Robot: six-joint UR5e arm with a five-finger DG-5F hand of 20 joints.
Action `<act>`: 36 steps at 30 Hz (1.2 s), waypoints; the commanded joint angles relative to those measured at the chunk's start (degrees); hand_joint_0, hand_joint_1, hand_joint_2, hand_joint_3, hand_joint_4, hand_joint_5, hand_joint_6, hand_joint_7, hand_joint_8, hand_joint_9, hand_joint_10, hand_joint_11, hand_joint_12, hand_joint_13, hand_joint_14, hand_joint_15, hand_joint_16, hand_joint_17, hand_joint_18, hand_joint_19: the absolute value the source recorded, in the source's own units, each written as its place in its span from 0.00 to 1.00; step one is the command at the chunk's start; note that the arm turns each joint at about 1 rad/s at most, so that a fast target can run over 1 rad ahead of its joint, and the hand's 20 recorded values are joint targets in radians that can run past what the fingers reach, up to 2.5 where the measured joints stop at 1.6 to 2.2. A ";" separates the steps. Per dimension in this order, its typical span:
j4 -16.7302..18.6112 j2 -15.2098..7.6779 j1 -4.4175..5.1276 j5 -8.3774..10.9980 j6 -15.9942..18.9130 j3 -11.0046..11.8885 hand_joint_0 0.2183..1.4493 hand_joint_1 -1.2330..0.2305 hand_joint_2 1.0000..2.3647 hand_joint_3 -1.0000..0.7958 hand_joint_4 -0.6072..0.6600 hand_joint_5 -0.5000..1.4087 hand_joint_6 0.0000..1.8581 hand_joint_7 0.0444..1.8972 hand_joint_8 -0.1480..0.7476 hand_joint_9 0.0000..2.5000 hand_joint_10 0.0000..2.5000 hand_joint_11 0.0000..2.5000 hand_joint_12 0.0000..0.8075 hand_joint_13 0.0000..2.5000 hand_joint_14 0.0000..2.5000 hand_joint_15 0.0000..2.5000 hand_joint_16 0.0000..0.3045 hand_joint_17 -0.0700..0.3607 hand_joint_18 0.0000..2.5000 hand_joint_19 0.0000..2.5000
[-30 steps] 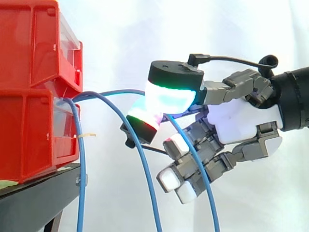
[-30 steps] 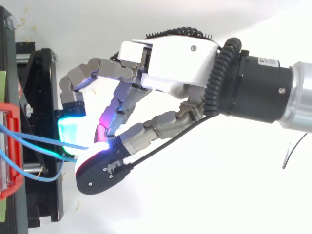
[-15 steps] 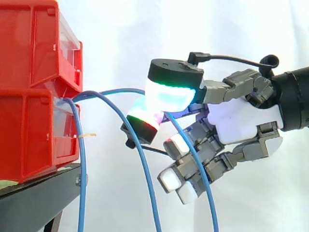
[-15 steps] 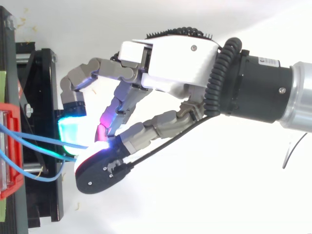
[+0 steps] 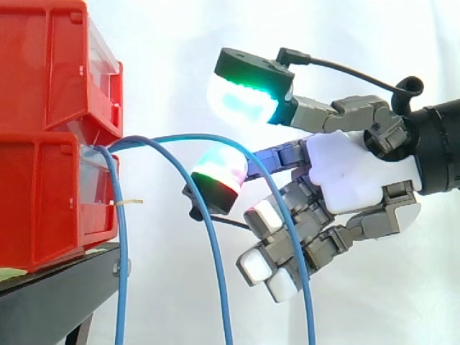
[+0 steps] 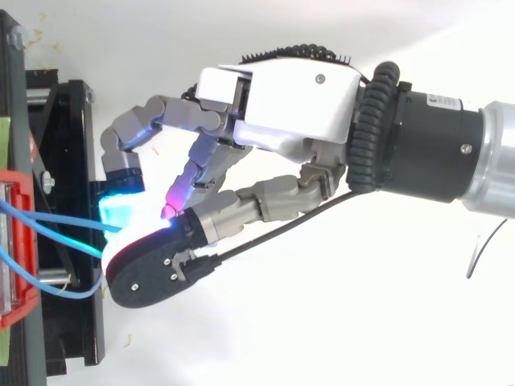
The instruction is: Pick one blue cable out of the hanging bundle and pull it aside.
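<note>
Three thin blue cables hang from the front of the stacked red bins (image 5: pixel 50 129). The outermost blue cable (image 5: pixel 180 136) arcs right and drops in front of my hand (image 5: pixel 359 176). It passes between the thumb's green-glowing pad (image 5: pixel 244 97), now raised well above it, and a finger's pad (image 5: pixel 219 172) just below it. Neither pad presses on the cable. The lower fingers stay curled under the palm. A second cable (image 5: pixel 215 259) hangs left of the hand, and a third (image 5: pixel 122 251) falls straight down by the bins. From above, the hand (image 6: pixel 298 96) reaches toward the cables (image 6: pixel 56 219).
The bins sit on a black stand (image 5: pixel 57 295) at the left, also seen from above (image 6: pixel 72 121). A white curtain fills the background. Free room lies to the right of the cables and below the hand.
The thumb has lifted up and away from the finger pad, releasing its pinch on the outermost cable. The cable has sprung up slightly into a smooth arc. The arm has stayed where it was.
</note>
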 commanded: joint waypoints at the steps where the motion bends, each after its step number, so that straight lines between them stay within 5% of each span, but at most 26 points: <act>1: 0.00 0.01 0.00 0.00 -0.09 -0.01 0.09 0.41 0.00 0.28 0.48 0.21 0.46 0.60 0.58 0.48 0.01 0.26 0.55 0.40 0.01 0.20 0.25 0.55 0.37 0.16; 13: 0.00 0.01 0.00 0.00 0.00 -0.01 0.22 0.33 0.00 0.28 0.47 0.21 0.46 0.66 0.51 0.46 0.01 0.27 0.46 0.36 0.01 0.21 0.19 0.47 0.32 0.19; 20: 0.00 0.01 0.00 0.00 0.00 -0.01 0.28 0.29 0.01 0.41 0.45 0.21 0.47 0.70 0.49 0.46 0.01 0.27 0.43 0.37 0.01 0.21 0.17 0.44 0.31 0.18; 31: -0.18 -0.07 0.35 0.17 0.00 -0.01 0.28 0.31 0.01 0.51 0.41 0.24 0.48 0.65 0.50 0.44 0.00 0.17 0.49 0.34 0.01 0.16 0.21 0.49 0.33 0.15; 36: -3.96 0.54 0.44 -0.97 0.00 -0.09 0.29 0.31 0.01 0.52 0.42 0.24 0.48 0.64 0.50 0.39 0.00 0.13 0.51 0.29 0.00 0.14 0.21 0.50 0.31 0.14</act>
